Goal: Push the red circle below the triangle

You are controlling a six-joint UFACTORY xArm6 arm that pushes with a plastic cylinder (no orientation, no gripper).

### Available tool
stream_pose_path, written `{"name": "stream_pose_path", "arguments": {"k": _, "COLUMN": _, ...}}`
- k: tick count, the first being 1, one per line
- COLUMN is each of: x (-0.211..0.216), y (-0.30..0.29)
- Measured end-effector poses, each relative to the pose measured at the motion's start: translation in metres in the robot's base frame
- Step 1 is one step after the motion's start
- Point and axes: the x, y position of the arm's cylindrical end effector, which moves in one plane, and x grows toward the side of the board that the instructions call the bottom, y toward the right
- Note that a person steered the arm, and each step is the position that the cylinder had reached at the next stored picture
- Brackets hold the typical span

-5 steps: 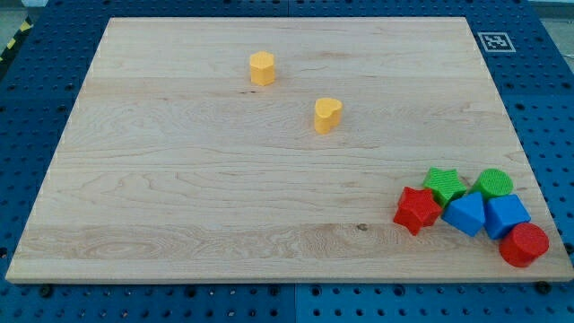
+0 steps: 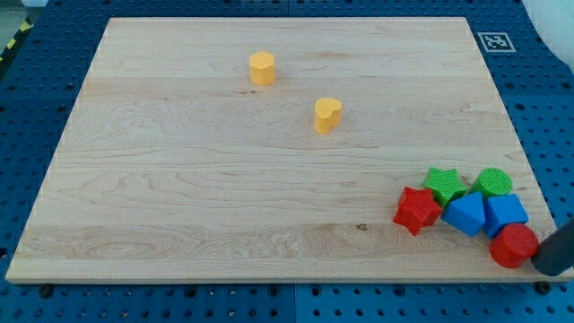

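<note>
- my tip (image 2: 541, 262) touching red circle (image 2: 514, 246), at its 4 o'clock side
- blue triangle (image 2: 465, 215) sits at circle's 10 o'clock
- no jaws on this rig; just a rod

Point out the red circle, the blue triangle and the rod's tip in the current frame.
red circle (image 2: 514, 245), camera view, on its top face.
blue triangle (image 2: 465, 214), camera view, on its top face.
my tip (image 2: 543, 262), camera view, on the rod's lower end, touching the red circle's right side.

A light wooden board (image 2: 224, 179) fills most of the frame. Around it lies a blue perforated surface (image 2: 36, 99). A black-and-white marker tag (image 2: 494, 41) sits at upper right, yellow-black striped tape (image 2: 13, 43) at upper left.
</note>
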Motion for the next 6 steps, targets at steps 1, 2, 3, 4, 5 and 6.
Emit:
{"name": "stream_pose_path", "arguments": {"k": 1, "x": -0.009, "y": -0.007}}
{"name": "stream_pose_path", "arguments": {"k": 2, "x": -0.017, "y": -0.016}}
{"name": "stream_pose_path", "arguments": {"k": 3, "x": -0.018, "y": -0.026}}
{"name": "stream_pose_path", "arguments": {"k": 4, "x": -0.018, "y": -0.034}}
{"name": "stream_pose_path", "arguments": {"k": 5, "x": -0.018, "y": -0.044}}
{"name": "stream_pose_path", "arguments": {"k": 6, "x": -0.012, "y": -0.043}}
